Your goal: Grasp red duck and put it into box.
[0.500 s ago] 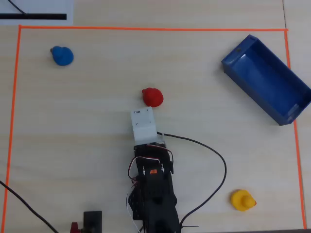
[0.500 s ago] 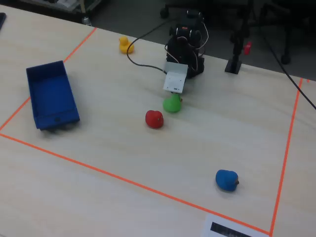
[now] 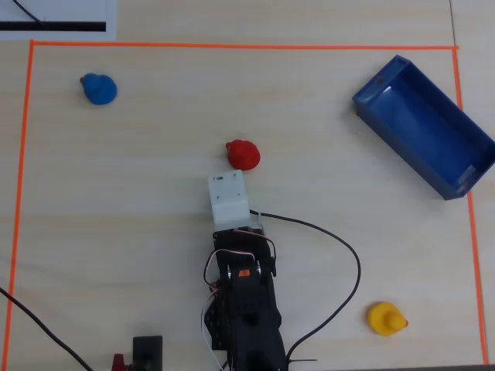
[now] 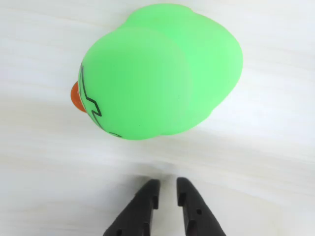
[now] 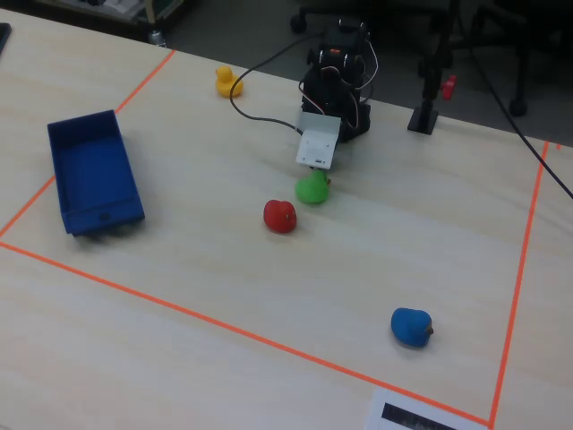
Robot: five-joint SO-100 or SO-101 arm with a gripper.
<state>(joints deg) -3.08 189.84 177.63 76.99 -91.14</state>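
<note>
The red duck (image 3: pixel 243 154) (image 5: pixel 279 216) sits on the pale table near the middle of the taped area, free of the arm. The dark-blue box (image 3: pixel 421 127) (image 5: pixel 89 175) lies empty and far off, at the upper right in the overhead view. My gripper (image 4: pixel 167 182) points down at the table with its black fingers almost together and nothing between them. Just ahead of the tips stands a green duck (image 4: pixel 157 73) (image 5: pixel 312 188). The arm's white wrist housing (image 3: pixel 228 199) hides that duck from above. The red duck lies just beyond the housing.
A blue duck (image 3: pixel 99 89) (image 5: pixel 411 326) and a yellow duck (image 3: pixel 385 318) (image 5: pixel 227 81) stand near opposite corners. Orange tape (image 3: pixel 232 46) borders the work area. A black cable (image 3: pixel 340 247) loops on the table beside the arm's base (image 3: pixel 244 309).
</note>
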